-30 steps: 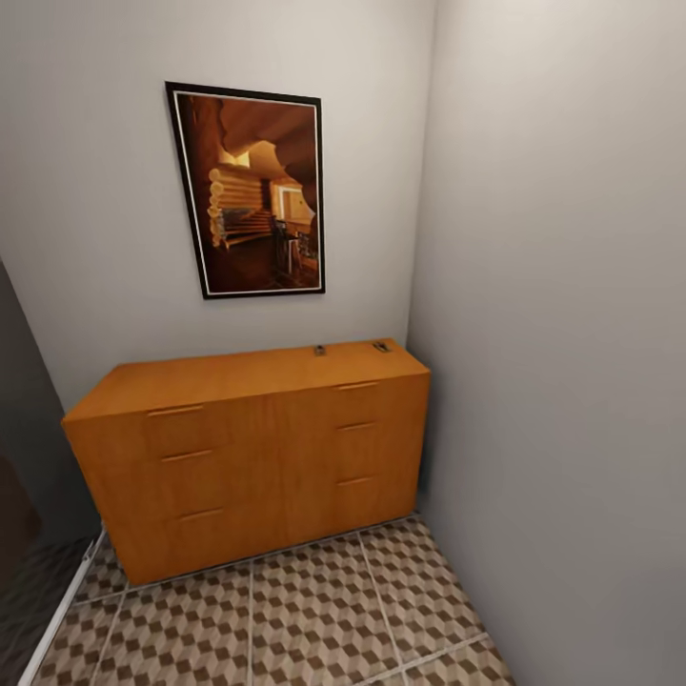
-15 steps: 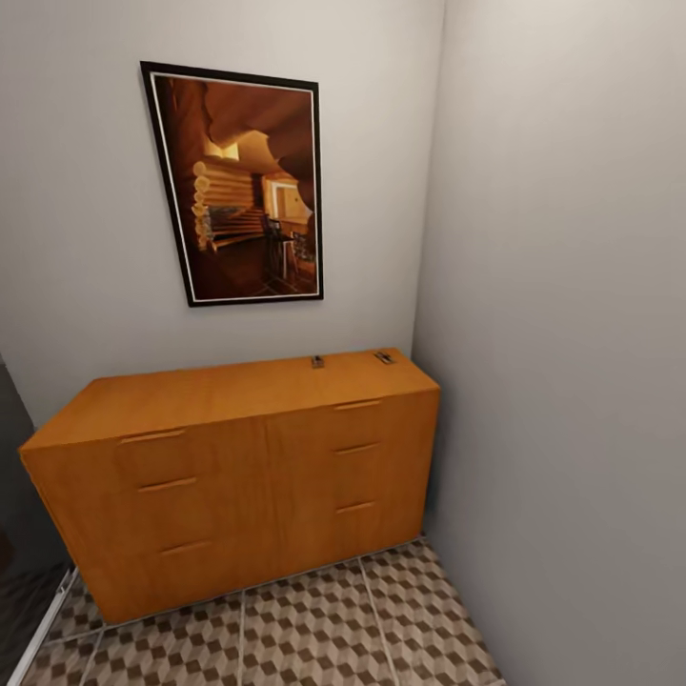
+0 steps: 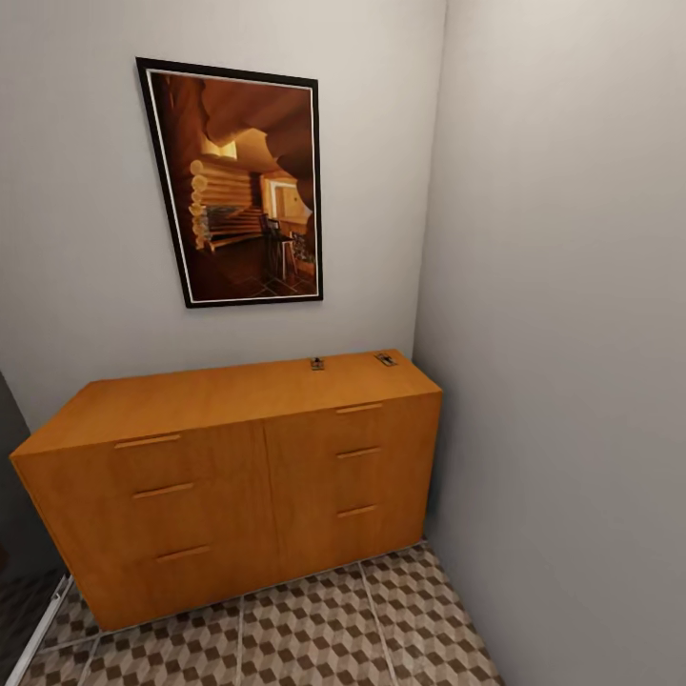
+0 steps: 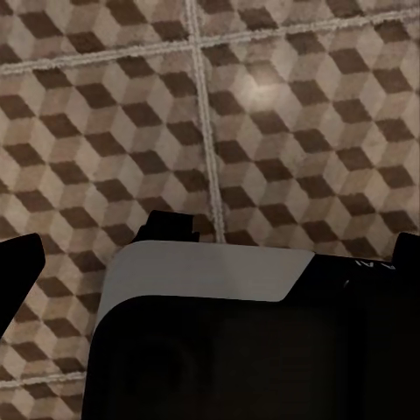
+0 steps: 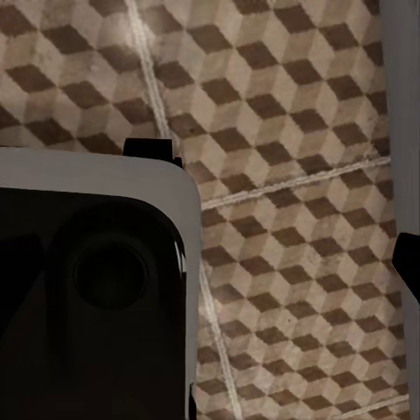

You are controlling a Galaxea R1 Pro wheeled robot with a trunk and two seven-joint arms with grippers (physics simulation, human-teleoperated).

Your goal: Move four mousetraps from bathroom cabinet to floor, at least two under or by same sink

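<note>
A corner of a home interior: an orange wooden six-drawer cabinet (image 3: 238, 476) against grey walls, a framed picture (image 3: 243, 181) of a log-cabin room above, cube-patterned floor tiles (image 3: 314, 629) below

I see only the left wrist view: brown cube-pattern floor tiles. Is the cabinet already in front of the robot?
Observer: Yes. In the head view, an orange wooden cabinet with six drawers stands against the wall ahead.
Operator: Is anything on its top?
Observer: One small dark flat piece and a second dark piece lie near the back edge, toward the right end; too small to identify surely.
Operator: Are the drawers open?
Observer: No, all six look closed.
</note>
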